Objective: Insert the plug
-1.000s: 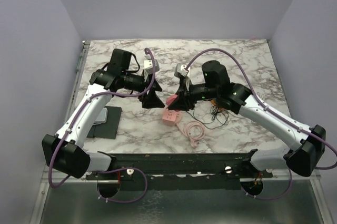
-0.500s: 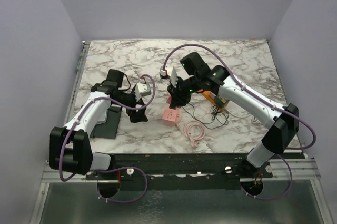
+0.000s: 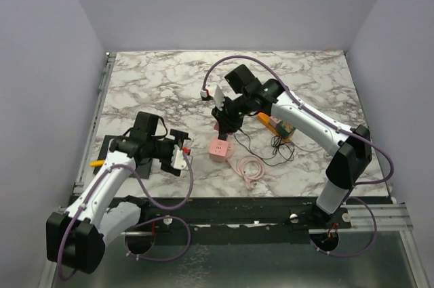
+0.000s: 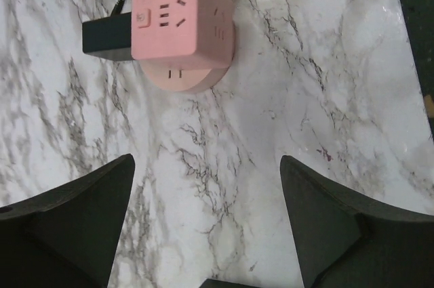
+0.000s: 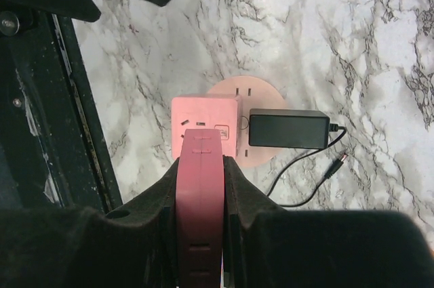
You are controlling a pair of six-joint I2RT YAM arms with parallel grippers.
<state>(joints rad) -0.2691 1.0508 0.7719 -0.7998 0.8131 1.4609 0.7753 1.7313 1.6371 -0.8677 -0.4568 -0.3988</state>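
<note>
A pink socket cube (image 3: pixel 220 147) stands on a round pink base on the marble table, with a black adapter (image 5: pixel 288 129) plugged into one side. My right gripper (image 3: pixel 226 122) hangs just above the cube (image 5: pixel 203 120), shut on a flat pink plug (image 5: pixel 199 193) whose tip points down at the cube's top face. My left gripper (image 3: pixel 181 156) is low over the table to the cube's left, open and empty. In the left wrist view the left gripper (image 4: pixel 207 166) frames bare marble, and the cube (image 4: pixel 178 27) lies well ahead of it.
A coiled pink cable (image 3: pixel 249 166) lies in front of the cube. Thin black wire and an orange object (image 3: pixel 278 126) sit to its right. A dark mat (image 3: pixel 108 147) lies under the left arm. The table's black front rail (image 5: pixel 41 105) runs close by.
The left arm has pulled back and down toward the near left, away from the cube. The right arm has lowered the plug until it hangs over the cube.
</note>
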